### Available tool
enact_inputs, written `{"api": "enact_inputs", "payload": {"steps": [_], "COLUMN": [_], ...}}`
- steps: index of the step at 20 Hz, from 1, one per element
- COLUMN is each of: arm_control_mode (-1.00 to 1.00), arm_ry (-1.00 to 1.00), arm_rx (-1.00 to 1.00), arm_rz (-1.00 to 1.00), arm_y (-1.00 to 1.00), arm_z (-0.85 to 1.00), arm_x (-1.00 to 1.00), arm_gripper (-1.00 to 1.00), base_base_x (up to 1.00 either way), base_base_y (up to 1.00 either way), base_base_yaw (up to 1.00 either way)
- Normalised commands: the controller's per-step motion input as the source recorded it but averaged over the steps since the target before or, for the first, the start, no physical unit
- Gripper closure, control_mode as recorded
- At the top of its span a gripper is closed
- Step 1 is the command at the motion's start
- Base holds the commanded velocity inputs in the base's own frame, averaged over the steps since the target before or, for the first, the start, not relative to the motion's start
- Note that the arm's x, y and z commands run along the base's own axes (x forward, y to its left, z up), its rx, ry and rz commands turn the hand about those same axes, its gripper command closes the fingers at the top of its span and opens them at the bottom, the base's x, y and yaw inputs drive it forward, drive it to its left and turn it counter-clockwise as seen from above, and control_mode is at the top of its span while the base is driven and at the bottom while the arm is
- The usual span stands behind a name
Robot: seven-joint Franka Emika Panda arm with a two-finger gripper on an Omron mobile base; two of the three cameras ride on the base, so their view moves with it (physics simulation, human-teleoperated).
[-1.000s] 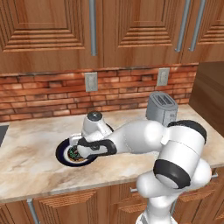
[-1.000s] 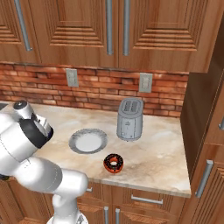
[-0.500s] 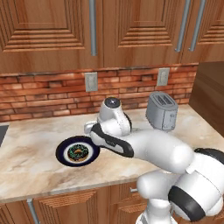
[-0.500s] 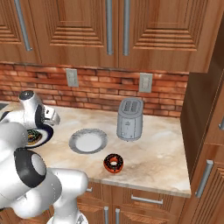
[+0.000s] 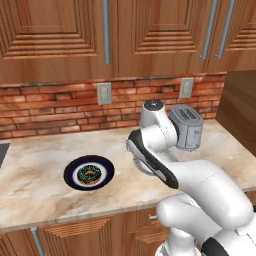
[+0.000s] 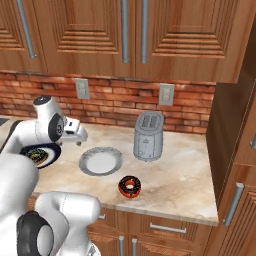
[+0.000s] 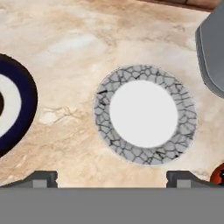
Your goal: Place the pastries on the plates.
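Observation:
The chocolate donut with green sprinkles lies in the centre of the navy plate at the counter's left. The pale grey plate lies bare in the middle of the counter, and the hand view looks straight down on the same plate. The red-orange donut with dark icing sits on the counter near the front edge, to the right of the grey plate. My gripper hovers above the grey plate's left side. It is open, its fingertips stand wide apart, and nothing is between them.
A silver toaster stands behind and to the right of the grey plate, close to the brick wall. Wooden cabinets hang overhead. A tall wooden cabinet side bounds the counter on the right.
My arm has lifted off the navy plate and swung right, leaving the sprinkled donut on it. The hand is now over the grey plate.

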Motion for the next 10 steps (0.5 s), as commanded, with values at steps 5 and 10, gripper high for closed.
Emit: {"api": "enact_inputs", "payload": {"steps": [5,10], "arm_control_mode": [-1.00,-1.00], "arm_ry": [0.13,0.01], "arm_rx": [-0.04,0.00], "arm_rz": [-0.10,-0.07], "arm_y": [-1.00,-0.92], "arm_z": [0.02,0.01], "arm_x": [-0.87,-0.62], "arm_gripper": [-1.00,-1.00], "base_base_x": [0.00,0.00], "base_base_y": [0.00,0.00], "base_base_yaw": [0.00,0.00]}}
